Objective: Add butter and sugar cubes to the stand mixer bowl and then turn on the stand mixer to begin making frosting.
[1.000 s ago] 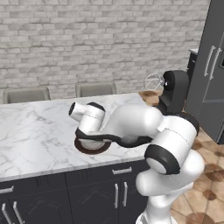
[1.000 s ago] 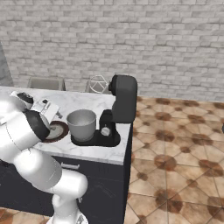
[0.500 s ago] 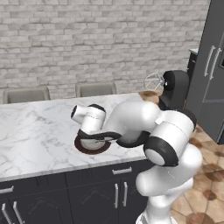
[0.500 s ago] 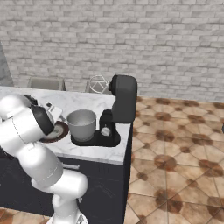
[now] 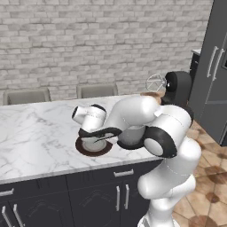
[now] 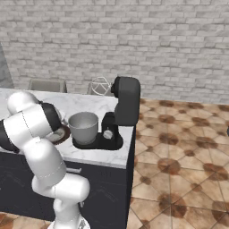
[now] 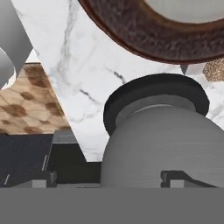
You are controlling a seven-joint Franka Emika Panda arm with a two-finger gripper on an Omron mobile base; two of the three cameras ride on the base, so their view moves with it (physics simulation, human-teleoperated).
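One deep grey mixer bowl is sitting upright on the base of the black stand mixer, whose head is tilting up, its wire whisk hanging clear above the bowl. Just beside that base, the brown-rimmed plate is resting on the marble counter. And the gripper? Its fingers are standing wide apart, holding nothing!

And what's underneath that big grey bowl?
The mixer's black base shows around the foot of the bowl; whatever lies directly beneath is covered.
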